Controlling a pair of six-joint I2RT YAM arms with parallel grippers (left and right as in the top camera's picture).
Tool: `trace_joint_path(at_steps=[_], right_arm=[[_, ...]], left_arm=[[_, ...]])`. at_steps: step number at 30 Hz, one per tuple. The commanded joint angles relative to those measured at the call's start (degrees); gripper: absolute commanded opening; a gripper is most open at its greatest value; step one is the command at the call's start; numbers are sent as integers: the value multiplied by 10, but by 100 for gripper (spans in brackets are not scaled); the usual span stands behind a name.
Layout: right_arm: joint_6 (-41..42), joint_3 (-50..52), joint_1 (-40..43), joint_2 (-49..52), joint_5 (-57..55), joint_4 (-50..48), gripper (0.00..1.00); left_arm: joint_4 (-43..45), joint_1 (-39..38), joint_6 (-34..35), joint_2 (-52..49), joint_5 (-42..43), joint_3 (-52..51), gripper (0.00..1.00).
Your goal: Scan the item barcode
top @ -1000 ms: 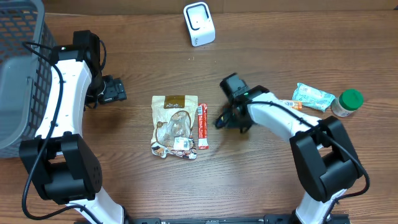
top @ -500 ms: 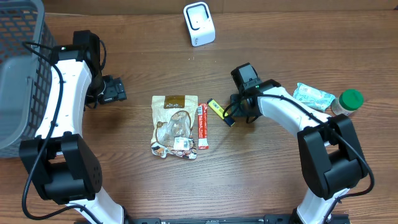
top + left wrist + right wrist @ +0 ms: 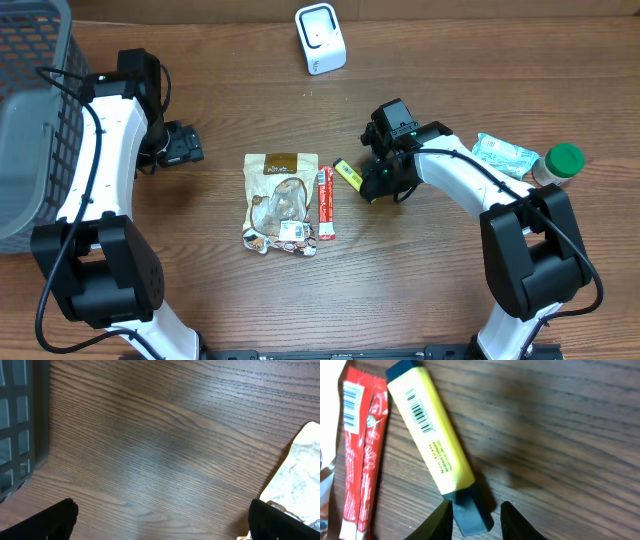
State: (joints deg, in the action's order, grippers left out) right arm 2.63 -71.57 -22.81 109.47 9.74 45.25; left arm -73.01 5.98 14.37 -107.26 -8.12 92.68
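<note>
A yellow highlighter [image 3: 347, 174] with a dark cap lies on the table, its barcode [image 3: 421, 411] facing up. My right gripper [image 3: 376, 188] hangs over its cap end. In the right wrist view the gripper [image 3: 476, 521] is open, the fingers straddling the dark cap [image 3: 469, 512] with a gap on the right side. A white scanner [image 3: 320, 38] stands at the back edge. Far to the left, my left gripper [image 3: 184, 146] is wide open over bare wood, its fingertips [image 3: 55, 520] at the bottom corners of the left wrist view.
A red stick packet [image 3: 325, 203] and a brown snack bag [image 3: 282, 200] lie just left of the highlighter. A teal packet [image 3: 503, 155] and a green-lidded bottle [image 3: 558, 165] sit at the right. A grey mesh basket [image 3: 30, 110] fills the left edge.
The right gripper drew back to the right, uncovering the highlighter, and its jaws spread. It has since risen slightly over the cap end. The left arm has stayed still.
</note>
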Motion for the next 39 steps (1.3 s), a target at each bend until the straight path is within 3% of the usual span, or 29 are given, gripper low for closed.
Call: trace_joint_path(at_steps=[1, 23, 27, 39], right_arm=[[-32, -12, 1, -7, 13, 3, 32], [-77, -3, 0, 22, 26, 6, 31], [-103, 16, 0, 22, 26, -9, 21], [-84, 33, 0, 22, 26, -34, 19]], left_arm=[[1, -4, -11, -4, 2, 7, 100], [1, -4, -11, -4, 2, 7, 100], [1, -4, -11, -4, 2, 7, 100], [1, -4, -11, -4, 2, 7, 100]])
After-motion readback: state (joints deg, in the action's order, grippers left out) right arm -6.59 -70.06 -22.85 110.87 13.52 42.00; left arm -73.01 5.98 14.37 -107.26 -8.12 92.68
